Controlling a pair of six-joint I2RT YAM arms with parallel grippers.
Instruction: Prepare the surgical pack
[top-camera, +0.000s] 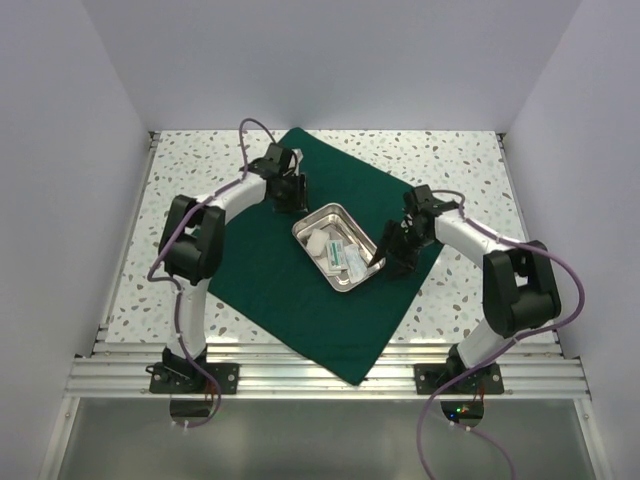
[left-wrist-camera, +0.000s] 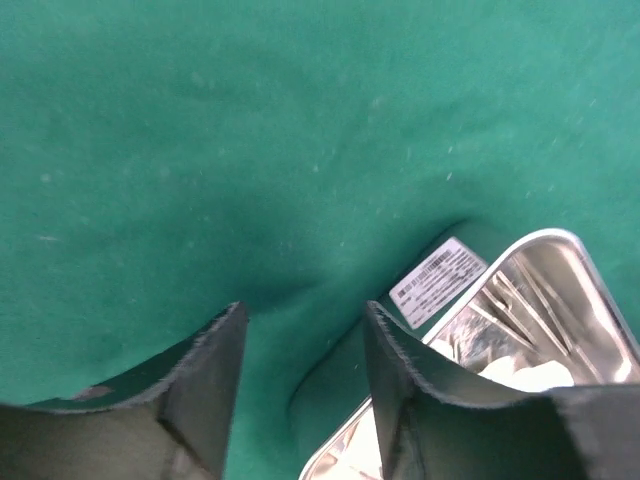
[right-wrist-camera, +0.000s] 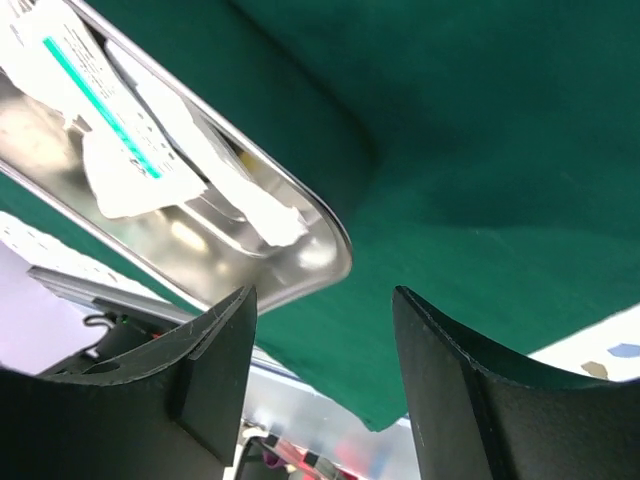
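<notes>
- the left claw (top-camera: 293, 195) hangs open with nothing between its fingers, and the green drape (top-camera: 265, 275) lies spread flat right beneath it.
- the right claw (top-camera: 386, 258) is open too, above the same cloth.
- the steel tray (top-camera: 316, 218) sits between both claws.

No wording can be read in any view. A white label (left-wrist-camera: 437, 282), seemingly stuck on the outer wall of the steel tray (left-wrist-camera: 548, 234), carries several lines of fine dark print with barcode-like bars, all too small to make out from the left wrist. Inside the tray, a white packet (right-wrist-camera: 105, 120) bears a teal stripe with rows of tiny grey print beside it, blurred in the right wrist view; from above it shows only as a green streak
</notes>
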